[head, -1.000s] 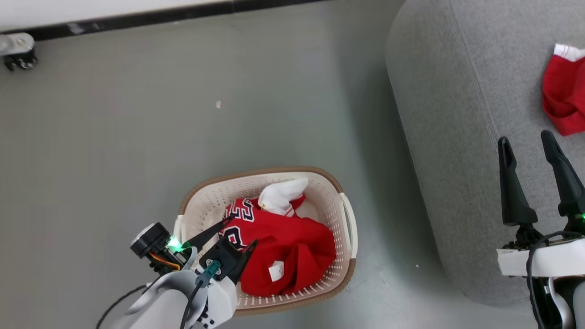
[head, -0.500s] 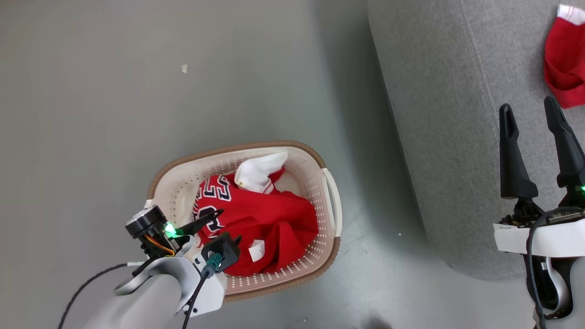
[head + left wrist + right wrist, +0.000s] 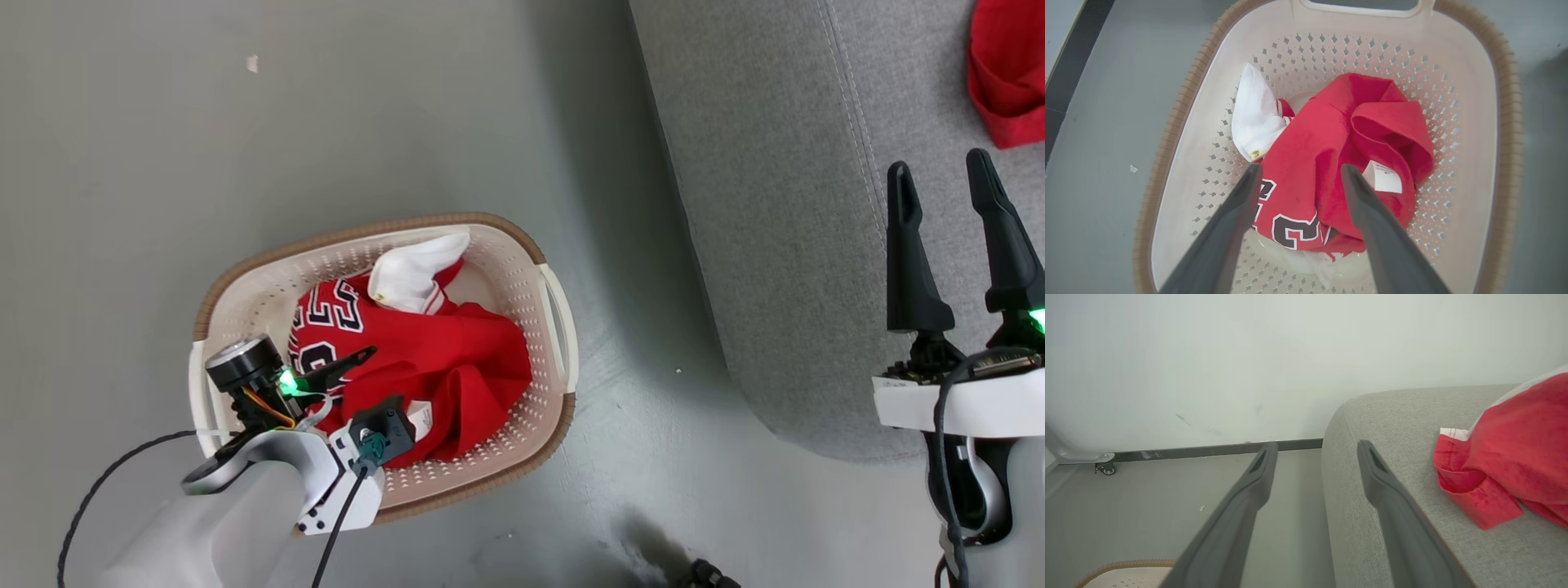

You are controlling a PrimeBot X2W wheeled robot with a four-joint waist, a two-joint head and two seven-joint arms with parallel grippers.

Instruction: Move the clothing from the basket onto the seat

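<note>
Left end effector [image 3: 1301, 168] is over the basket [image 3: 359, 233], pointing down, jaws spread and nothing held. The fingers straddle the top fold of the clothing [image 3: 1331, 163], so this looks like the line-up for a pinch. Can't tell if the tips touch the fabric.

The clothing is a crumpled red heap mid-basket, with a white sleeve [image 3: 1255, 118] toward the far wall and a care label [image 3: 1382, 177] just beside the right finger. The bunched fold is the obvious grab point. Risk is catching only one layer.

Right end effector [image 3: 937, 161] is spread wide and empty, parked over the near edge of the seat [image 3: 775, 204], probably just out of the way. One red garment [image 3: 1008, 73] lies on the seat at far right.

The basket sits on a plain grey floor [image 3: 326, 122], left of the seat and a short way apart from it. White wall [image 3: 1249, 355], dark baseboard [image 3: 1208, 450], a caster [image 3: 1106, 468] at far left.
</note>
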